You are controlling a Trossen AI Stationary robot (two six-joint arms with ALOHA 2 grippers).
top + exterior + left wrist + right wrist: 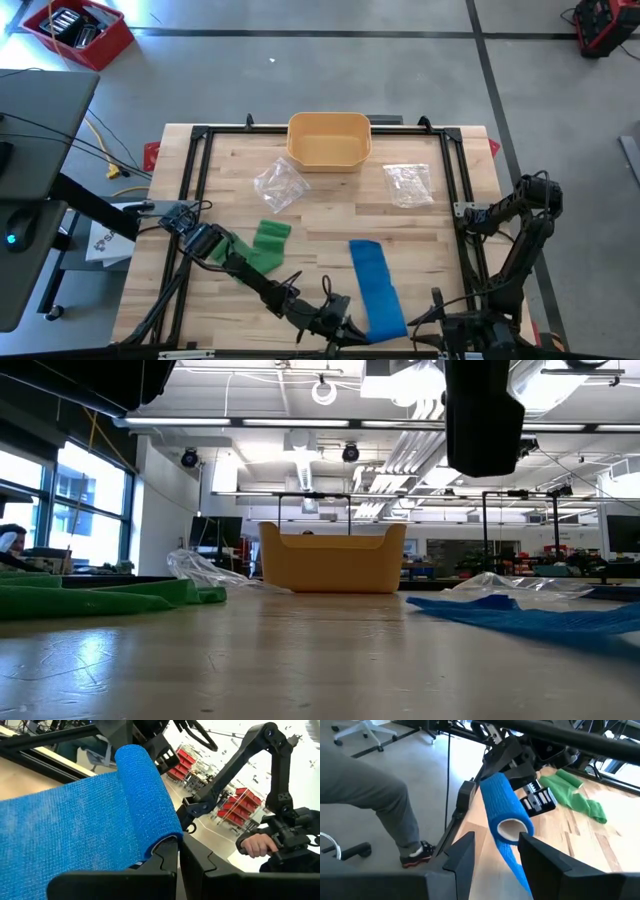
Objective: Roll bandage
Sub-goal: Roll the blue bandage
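Note:
A blue bandage [375, 283] lies as a flat strip on the wooden table, and its near end is wound into a short roll [504, 805] with a hollow core. My left gripper [178, 862] is shut at one end of that roll, close to the table's near edge [345, 328]. My right gripper [497, 845] faces the roll's other, open end with its fingers apart, one on each side of it. I cannot tell whether either finger touches it. A green bandage [268, 245] lies crumpled to the left. My left gripper has its shut fingers at the rim of the roll's end [165, 844], coming in about level from the table's left. The fingers themselves hide how many layers are between them. The roll [145, 795] lies tilted across the fingertips, and the unrolled strip [60, 825] runs off from it.
A yellow tub [329, 140] stands at the far middle, with two clear plastic wrappers [280, 185] [408, 183] in front of it. A black frame [200, 135] rims the table. A person sits off the near edge, with a leg [380, 805] and a hand [257, 845] showing.

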